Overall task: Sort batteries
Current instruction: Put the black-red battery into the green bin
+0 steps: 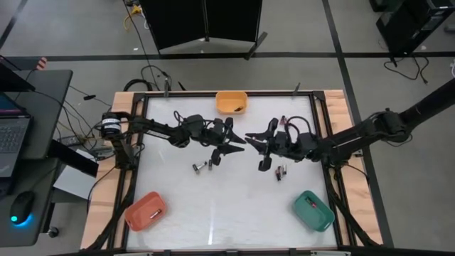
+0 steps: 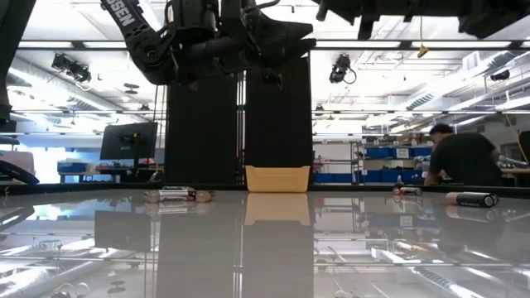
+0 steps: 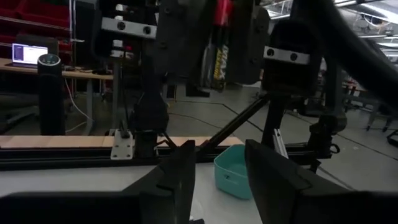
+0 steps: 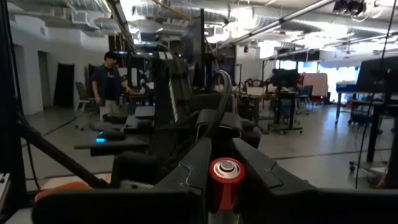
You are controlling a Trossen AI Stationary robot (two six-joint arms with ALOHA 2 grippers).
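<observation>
Now, right fingers: the right gripper is closed on one battery. I see its red end sticking out between the two fingers.
Left fingers: the left gripper has its fingers apart, and nothing is between them.
Where the grippers are: both are up in the air over the middle of the table, tip to tip, very near each other.
Held battery: it is off the table and not over any bin yet.
Loose batteries nearby: three loose cells lie just under the left arm. Two more loose cells lie under the right arm, and a few far cells lie near the far right edge.
Yellow bin: it sits at the far edge, and a small dark thing lies inside. I cannot tell for sure that it is a battery.
Red bin: it sits at the near left corner with one small cell in it, I think.
Green bin: it sits at the near right corner with one small cell in it, I think.
Done so far: only a little, maybe one cell in each bin.
Left to do: most of it, I think. The held battery needs a bin, and the loose ones on the table need picking up.
</observation>
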